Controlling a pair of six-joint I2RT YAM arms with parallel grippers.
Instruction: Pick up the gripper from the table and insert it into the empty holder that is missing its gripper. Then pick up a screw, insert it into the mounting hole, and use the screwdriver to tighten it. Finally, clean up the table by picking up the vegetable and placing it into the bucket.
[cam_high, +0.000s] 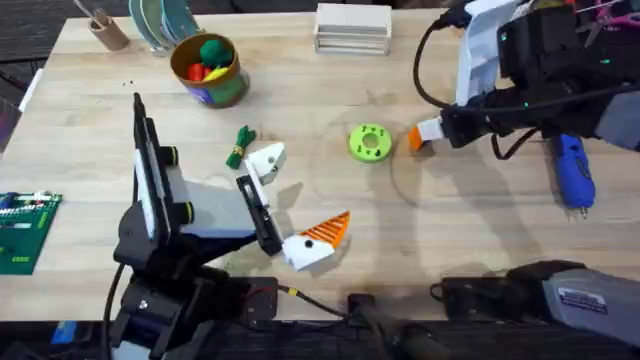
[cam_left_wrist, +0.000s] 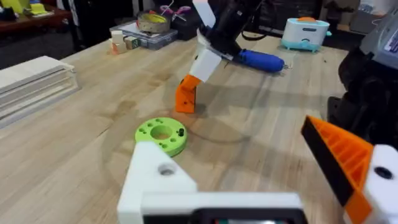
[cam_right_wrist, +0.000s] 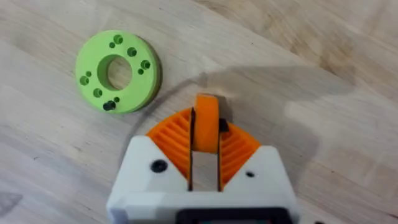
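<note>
Right of centre in the overhead view, the right pincer (cam_high: 428, 135) is largely hidden under its own dark arm and cables, so just its white-and-orange tip shows against the tabletop (cam_high: 330, 90). In the right wrist view its ribbed orange pads (cam_right_wrist: 171, 140) are clenched on the gripper (cam_right_wrist: 206, 123), a small smooth orange wedge seen end-on, its lower part covered by the pads. The wedge sits just right of the bright-green disc (cam_high: 369, 141) with holes. In the left wrist view its lower end appears to rest on the wood.

At centre, the left pincer (cam_high: 290, 205) is spread wide and grasps nothing: one finger carries an orange tip, while the holder (cam_high: 266, 160) is a bare white block. The green vegetable (cam_high: 240, 146) lies just left of the holder. The bucket (cam_high: 208, 68), upper left, holds coloured toys. The blue screwdriver (cam_high: 573, 172) lies far right, partly under the right arm.
</note>
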